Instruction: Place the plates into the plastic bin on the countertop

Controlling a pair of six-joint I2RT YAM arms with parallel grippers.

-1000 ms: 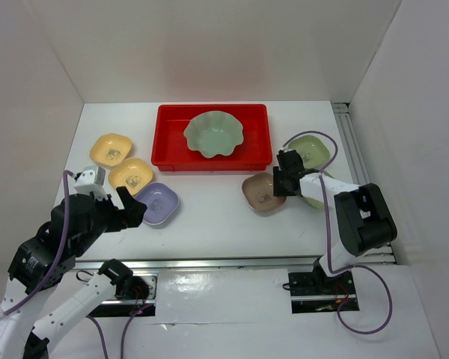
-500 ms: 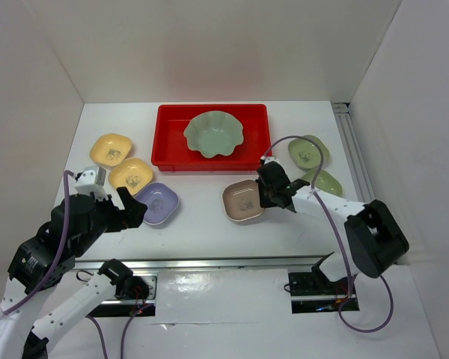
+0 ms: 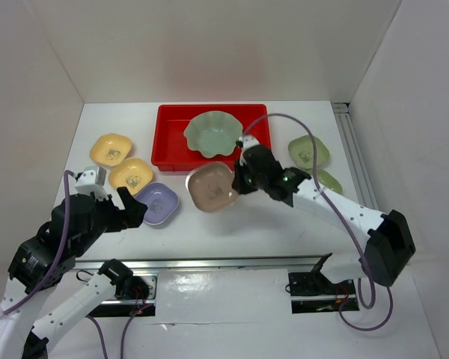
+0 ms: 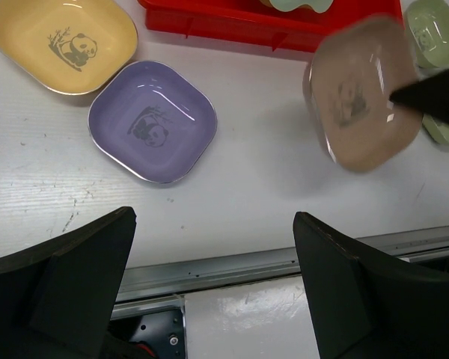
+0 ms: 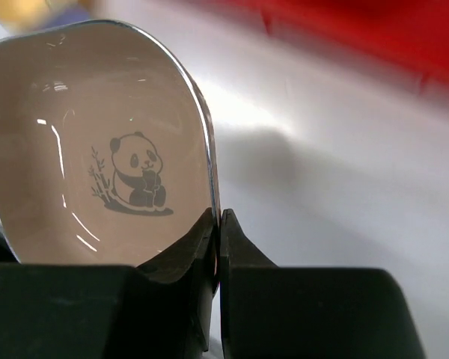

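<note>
Right gripper [image 3: 242, 178] is pinching the brownish-pink panda dish [image 3: 212, 187] by its rim near the red bin [image 3: 168, 142]; left gripper [image 4: 213, 223] is gaping, empty.

The right hand [image 5: 218, 224] is gripping the brownish-pink dish [image 5: 97, 164] by its rim. Its two black fingers [image 5: 172, 299] are pressing together on the thin edge, one inside the bowl and one outside. The dish is tilting steeply, showing its glossy inside and a small panda print sitting among bamboo. A soft shadow is falling on the white counter [image 5: 344, 194] a little apart from the dish. Behind it, the red bin [image 5: 374, 30] is showing only as a blur.
</note>
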